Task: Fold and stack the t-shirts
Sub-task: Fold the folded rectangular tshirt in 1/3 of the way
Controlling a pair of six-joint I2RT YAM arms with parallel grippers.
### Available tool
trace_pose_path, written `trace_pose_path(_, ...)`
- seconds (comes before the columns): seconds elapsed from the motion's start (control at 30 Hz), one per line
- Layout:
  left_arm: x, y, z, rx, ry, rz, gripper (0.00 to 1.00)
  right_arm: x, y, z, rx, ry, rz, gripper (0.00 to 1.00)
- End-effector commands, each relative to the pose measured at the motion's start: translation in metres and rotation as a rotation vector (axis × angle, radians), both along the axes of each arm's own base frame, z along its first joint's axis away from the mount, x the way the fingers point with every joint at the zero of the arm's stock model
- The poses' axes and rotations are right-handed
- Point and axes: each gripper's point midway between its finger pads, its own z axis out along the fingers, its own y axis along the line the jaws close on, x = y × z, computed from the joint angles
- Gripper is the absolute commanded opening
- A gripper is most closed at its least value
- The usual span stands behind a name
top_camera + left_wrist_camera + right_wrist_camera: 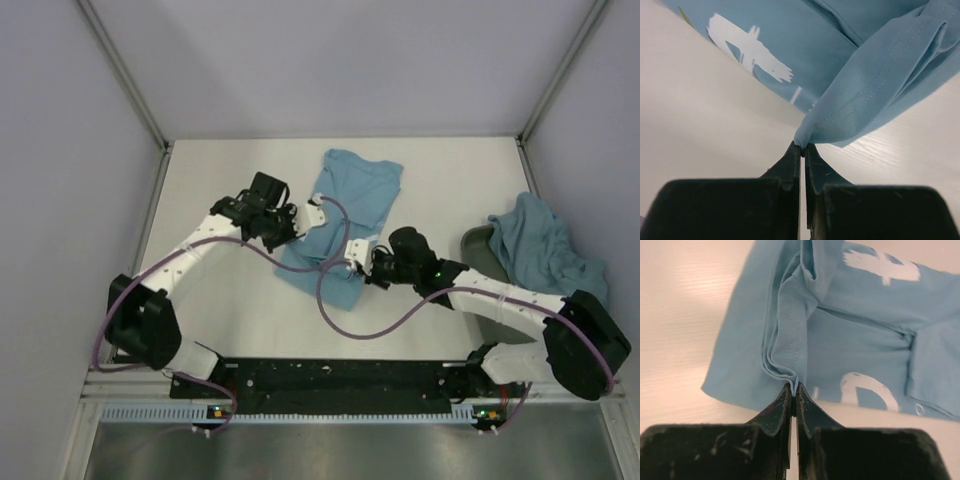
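A light blue t-shirt with white lettering lies partly folded mid-table. My left gripper is shut on a hemmed edge of this t-shirt and holds it lifted off the table. My right gripper is shut on another folded hem of the same t-shirt, its cloth bunched at the fingertips. White print shows in both wrist views. A second light blue t-shirt lies crumpled at the right.
The crumpled shirt hangs over a grey bin by the right wall. Metal frame posts stand at the back corners. Purple cables loop from both arms over the near table.
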Motion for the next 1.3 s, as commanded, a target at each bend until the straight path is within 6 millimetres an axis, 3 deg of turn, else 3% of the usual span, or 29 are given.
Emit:
trace_pose_path(0.0, 0.051, -0.015, 0.004, -0.015, -0.022, 0.107, 0.00, 0.062, -0.004, 0.038, 0.116, -0.091, -0.117, 0.00)
trace_pose_path(0.1, 0.082, -0.024, -0.007, 0.002, -0.003, 0.153, 0.00, 0.091, -0.012, 0.037, 0.123, -0.109, -0.166, 0.00)
trace_pose_path(0.27, 0.134, -0.036, -0.009, -0.004, -0.034, 0.222, 0.00, 0.134, -0.027, 0.021, 0.102, -0.097, -0.240, 0.00)
trace_pose_path(0.4, 0.158, -0.041, -0.017, 0.006, -0.032, 0.246, 0.00, 0.155, -0.031, 0.012, 0.089, -0.076, -0.249, 0.00)
trace_pose_path(0.63, 0.167, -0.040, -0.048, 0.068, 0.014, 0.254, 0.00, 0.175, -0.037, -0.005, -0.008, -0.016, -0.277, 0.00)
trace_pose_path(1.0, 0.173, -0.042, -0.056, 0.082, 0.027, 0.246, 0.01, 0.194, -0.062, -0.029, -0.168, -0.019, -0.393, 0.00)
trace_pose_path(1.07, 0.176, -0.044, -0.056, 0.076, 0.027, 0.253, 0.11, 0.201, -0.064, -0.032, -0.183, -0.023, -0.418, 0.07)
trace_pose_path(1.13, 0.187, -0.044, -0.051, 0.074, -0.010, 0.284, 0.25, 0.223, -0.080, -0.030, -0.216, -0.049, -0.548, 0.13)
trace_pose_path(1.23, 0.222, -0.030, -0.028, 0.092, -0.149, 0.408, 0.44, 0.262, -0.123, -0.021, -0.170, -0.032, -0.826, 0.20)
trace_pose_path(1.27, 0.235, -0.023, -0.015, 0.090, -0.208, 0.457, 0.49, 0.270, -0.125, -0.018, -0.099, 0.015, -0.836, 0.23)
